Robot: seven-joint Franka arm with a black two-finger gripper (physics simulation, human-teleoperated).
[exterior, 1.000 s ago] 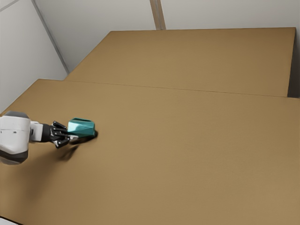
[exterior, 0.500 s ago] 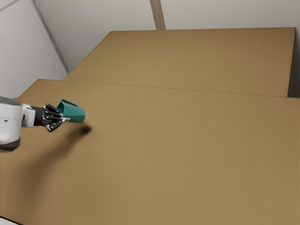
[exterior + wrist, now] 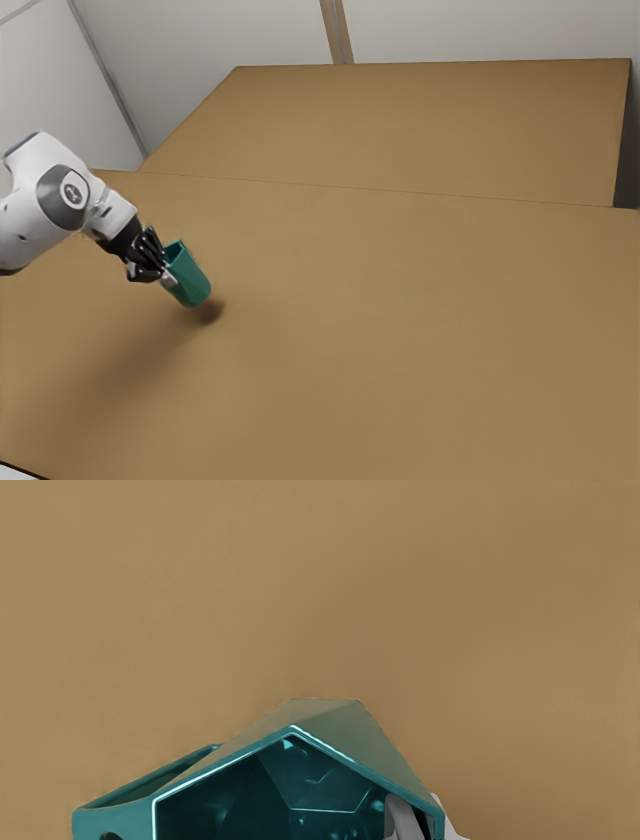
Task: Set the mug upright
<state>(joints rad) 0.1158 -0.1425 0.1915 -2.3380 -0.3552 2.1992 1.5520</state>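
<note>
Claw: we read the gripper [image 3: 426, 820] as pinching the mug's wall, one finger [image 3: 398, 817] inside the mouth, the other outside. That gives purchase at the rim and leaves the base free to land first.
Mug: the mug [image 3: 188, 277] is tilted, mouth toward the gripper, base slanting down, over the tabletop [image 3: 400, 350] near its edge at the exterior view's left.
Shadow: the dark patch [image 3: 209, 312] sits apart from the base; we infer clearance, useful for turning.
Handle: the handle [image 3: 112, 822] is on a side away from the pinch, out of the fingers' way.
Next: level the base, lower, release. Letting go while tilted could topple it.
</note>
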